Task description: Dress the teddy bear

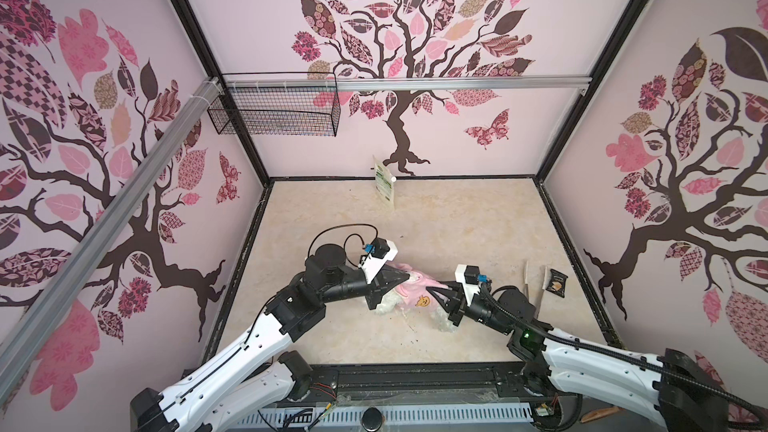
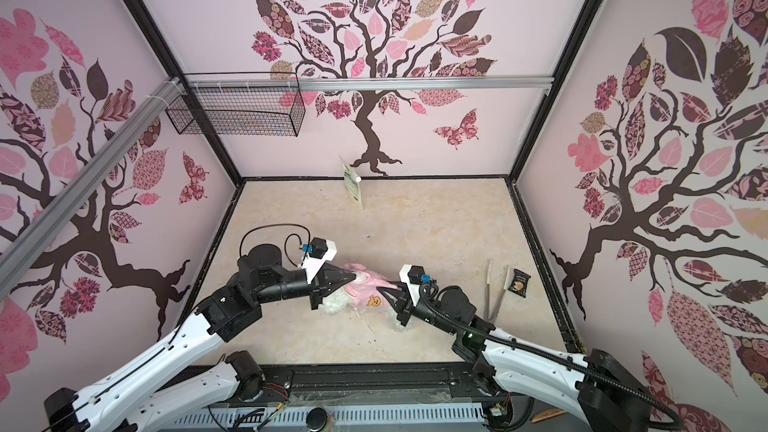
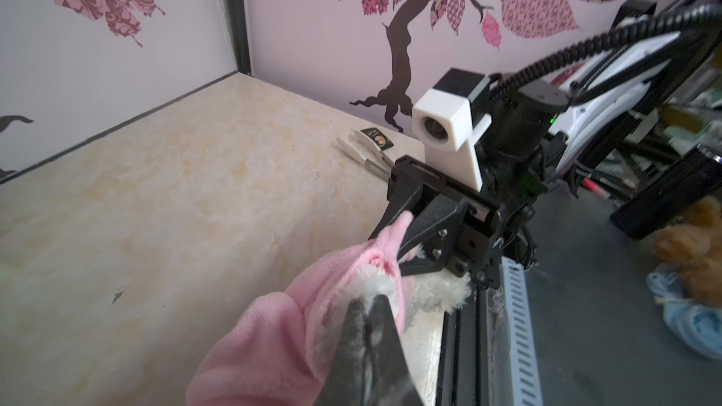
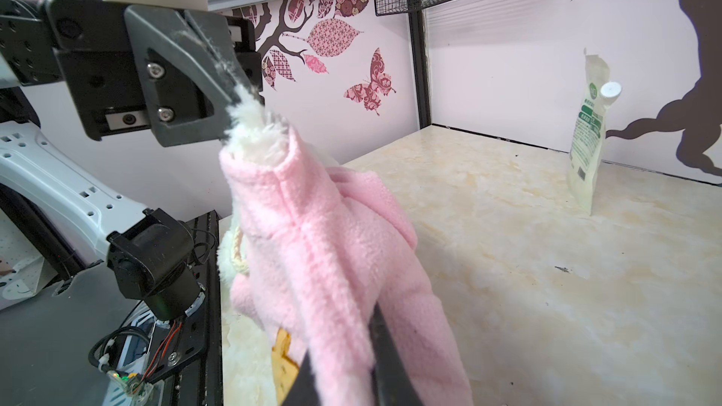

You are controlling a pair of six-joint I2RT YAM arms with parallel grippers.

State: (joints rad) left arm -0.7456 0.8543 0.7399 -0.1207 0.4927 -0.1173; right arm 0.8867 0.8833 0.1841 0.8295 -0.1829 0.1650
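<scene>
The teddy bear [image 1: 388,305] lies near the front edge of the surface [image 1: 436,218], about in the middle, between the two arms. It is white and fluffy. A pink top [image 1: 415,290] with a small bear-face patch [image 1: 422,302] covers part of it.

The left hand [image 4: 238,107] is closed on the tip of the bear's white fluffy arm, which pokes out of the end of a pink sleeve. The right hand [image 3: 394,251] is closed on the pink top and pinches a fold of it. In both top views the two hands are close together over the bear, one at each end of the top.

A white and green pouch [image 1: 384,182] stands at the back edge of the surface. A small dark packet [image 1: 556,282] and tongs [image 1: 536,280] lie near the right edge.
</scene>
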